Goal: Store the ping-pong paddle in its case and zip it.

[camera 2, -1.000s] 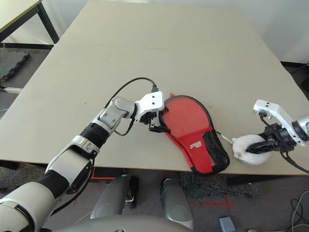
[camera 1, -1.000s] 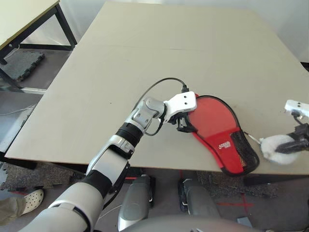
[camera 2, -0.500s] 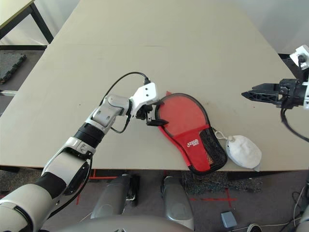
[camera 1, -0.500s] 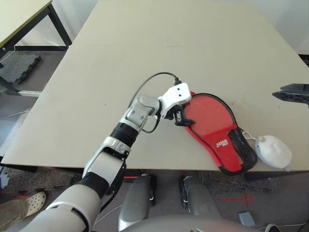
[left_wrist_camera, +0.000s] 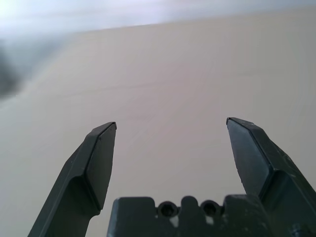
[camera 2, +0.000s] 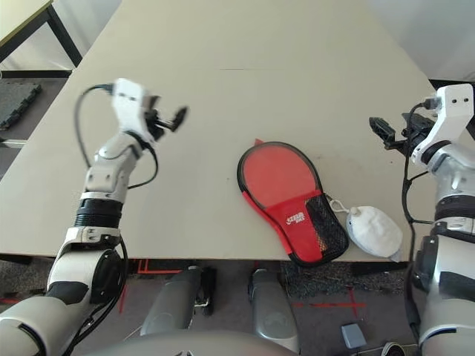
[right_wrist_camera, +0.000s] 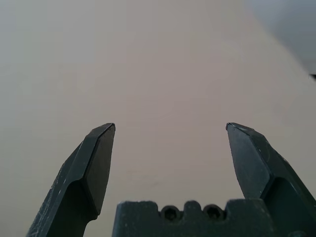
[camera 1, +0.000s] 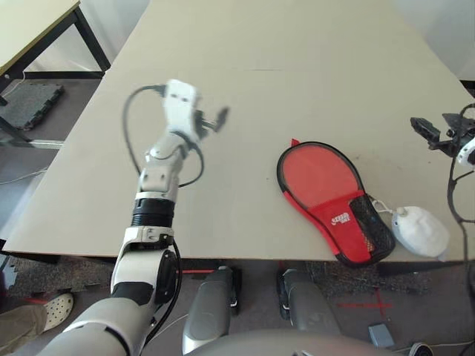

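The left hand [camera 1: 215, 119] is raised above the surface [camera 1: 297, 67], its two black fingers [left_wrist_camera: 98, 163] spread wide with nothing but bare tan board between them in its wrist view. The right hand [camera 2: 382, 133] is likewise lifted at the far right edge of the surface, its fingers [right_wrist_camera: 96, 168] wide apart and holding nothing.

The case [camera 1: 330, 196] lies flat on the surface, red side up, well apart from the left hand on its right side and nearer the robot. Seen from the right hand, the case sits to the left and closer to the robot, also clear of any contact. Its round end points away from the robot and its narrow end, with the black mesh pocket [camera 1: 371, 230] and a small white logo, reaches the near edge of the surface. Black zipper edging runs around its outline. Whether the ping-pong paddle is inside the case cannot be told.

A small grey-white pouch [camera 1: 421, 231] on a thin cord rests just beside the narrow end of the case, nearer the robot than the right hand.
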Robot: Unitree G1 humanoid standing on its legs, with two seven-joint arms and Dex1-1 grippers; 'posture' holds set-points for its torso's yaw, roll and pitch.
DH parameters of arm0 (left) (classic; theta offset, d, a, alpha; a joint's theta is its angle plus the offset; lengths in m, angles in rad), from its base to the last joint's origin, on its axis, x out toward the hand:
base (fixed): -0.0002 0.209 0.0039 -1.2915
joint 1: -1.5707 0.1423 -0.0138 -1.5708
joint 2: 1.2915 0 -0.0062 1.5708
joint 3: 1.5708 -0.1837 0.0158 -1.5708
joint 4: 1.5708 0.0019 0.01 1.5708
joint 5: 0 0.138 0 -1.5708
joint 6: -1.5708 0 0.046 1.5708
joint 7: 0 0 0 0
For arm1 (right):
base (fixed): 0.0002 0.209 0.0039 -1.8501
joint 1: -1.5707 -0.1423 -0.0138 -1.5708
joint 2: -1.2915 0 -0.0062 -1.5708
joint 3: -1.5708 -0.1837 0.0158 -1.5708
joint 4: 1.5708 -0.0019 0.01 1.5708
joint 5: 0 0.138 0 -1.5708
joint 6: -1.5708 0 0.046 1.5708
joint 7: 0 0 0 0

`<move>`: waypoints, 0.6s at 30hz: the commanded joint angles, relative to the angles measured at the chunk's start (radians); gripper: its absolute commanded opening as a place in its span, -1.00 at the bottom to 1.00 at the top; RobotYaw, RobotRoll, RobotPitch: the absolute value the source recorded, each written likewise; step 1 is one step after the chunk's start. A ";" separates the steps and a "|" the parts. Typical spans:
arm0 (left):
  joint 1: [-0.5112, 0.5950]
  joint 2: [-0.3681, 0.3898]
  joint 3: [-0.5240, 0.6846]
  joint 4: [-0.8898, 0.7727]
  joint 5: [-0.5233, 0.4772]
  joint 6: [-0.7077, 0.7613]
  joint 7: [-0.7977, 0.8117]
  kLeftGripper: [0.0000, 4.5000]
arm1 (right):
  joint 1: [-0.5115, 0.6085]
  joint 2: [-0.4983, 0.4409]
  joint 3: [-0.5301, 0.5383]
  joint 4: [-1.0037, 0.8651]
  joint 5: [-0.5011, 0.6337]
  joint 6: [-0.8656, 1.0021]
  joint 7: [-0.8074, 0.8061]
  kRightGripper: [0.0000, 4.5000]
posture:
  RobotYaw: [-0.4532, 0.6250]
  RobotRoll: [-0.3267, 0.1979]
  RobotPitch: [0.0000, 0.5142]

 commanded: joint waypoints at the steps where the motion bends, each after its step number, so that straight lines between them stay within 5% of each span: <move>1: 0.052 0.025 0.030 0.066 0.005 -0.078 0.083 1.00 | 0.002 0.027 -0.035 0.038 0.000 -0.067 -0.127 0.98 | -0.14 0.25 -0.45; 18: 0.147 0.005 0.012 0.089 -0.057 -0.155 0.095 1.00 | 0.008 0.061 -0.031 0.104 -0.031 -0.132 -0.326 0.98 | -0.14 0.25 -0.47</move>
